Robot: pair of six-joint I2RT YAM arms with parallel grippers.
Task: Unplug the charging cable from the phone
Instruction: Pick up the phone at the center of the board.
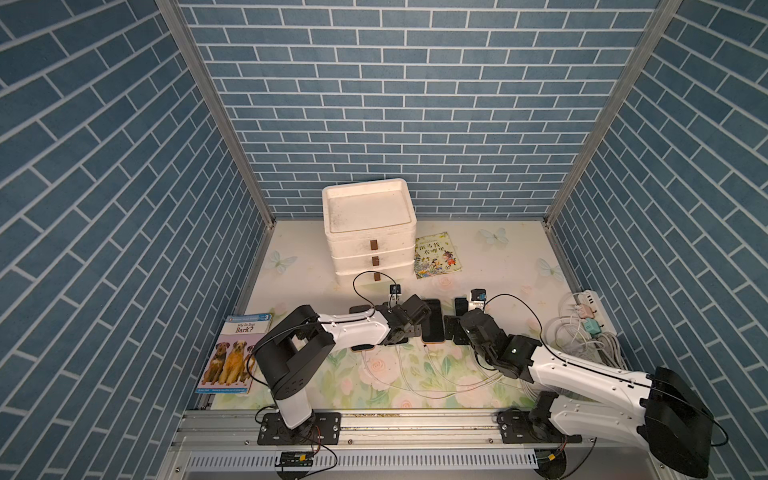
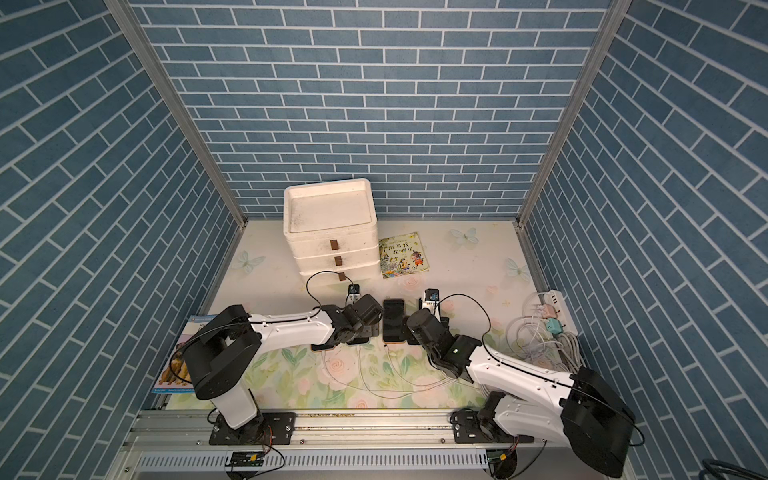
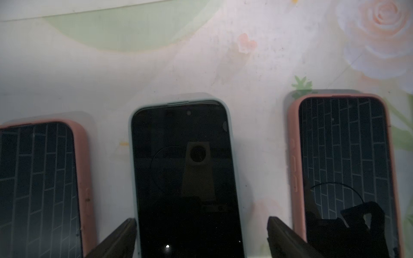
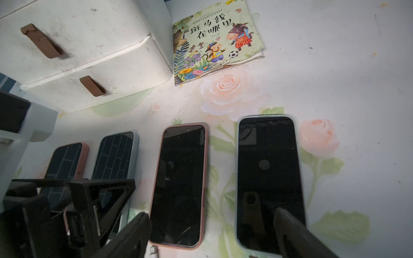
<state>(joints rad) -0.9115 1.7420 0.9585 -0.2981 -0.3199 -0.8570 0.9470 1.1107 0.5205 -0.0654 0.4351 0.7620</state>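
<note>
Two robot arms are poised low over a row of phones (image 1: 432,320) on a floral table (image 1: 498,266), jaws apart and nothing gripped.

From the left, we find a dog book (image 1: 235,357) lying aside. Then comes the left gripper (image 3: 200,219), spread wide with a finger on either side of a pale-cased phone (image 3: 183,167) and holding nothing. We judge it is set there to steady that phone. Next, the right gripper (image 4: 210,212) is equally wide and empty above the rightmost, pale-blue-cased phone, probably lined up to reach the plug end. A white plug (image 4: 154,250) shows just beside the neighbouring pink-cased phone's near end; we cannot tell whether it is seated. White charging cables (image 1: 602,347) trail from the phones' near ends rightward to a power strip (image 1: 590,301) at the table's right edge.
</note>
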